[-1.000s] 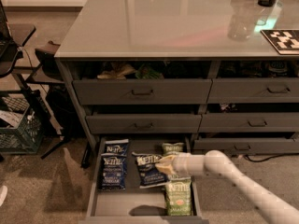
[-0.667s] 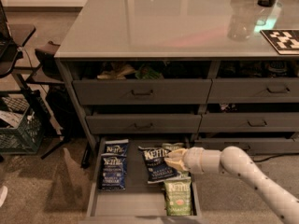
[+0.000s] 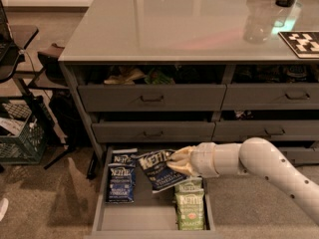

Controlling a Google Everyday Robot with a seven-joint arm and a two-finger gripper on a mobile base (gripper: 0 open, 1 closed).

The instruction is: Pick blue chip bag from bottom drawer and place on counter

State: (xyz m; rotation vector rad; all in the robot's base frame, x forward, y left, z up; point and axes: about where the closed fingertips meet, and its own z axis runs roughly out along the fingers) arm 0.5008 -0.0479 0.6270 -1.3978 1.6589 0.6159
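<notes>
Midway through the pick: reaching in from the right over the open bottom drawer (image 3: pixel 139 220), with the gripper (image 3: pixel 174 162) pinched shut on the right edge of the blue chip bag (image 3: pixel 157 171). Held tilted and apparently lifted off the drawer floor, just beside the far end of two light green bags (image 3: pixel 189 210) on the right side. Lying on the left side of the drawer: two more navy bags (image 3: pixel 121 183), apart from the gripper. Judged done: drawer open, bag grasped and seemingly raised. Not yet done: bringing the bag up and out past the handled drawers (image 3: pixel 152 97) above, carrying it over the counter (image 3: pixel 164 29), setting it on the glossy top and letting go. Bag well below the counter, low at drawer level.
</notes>
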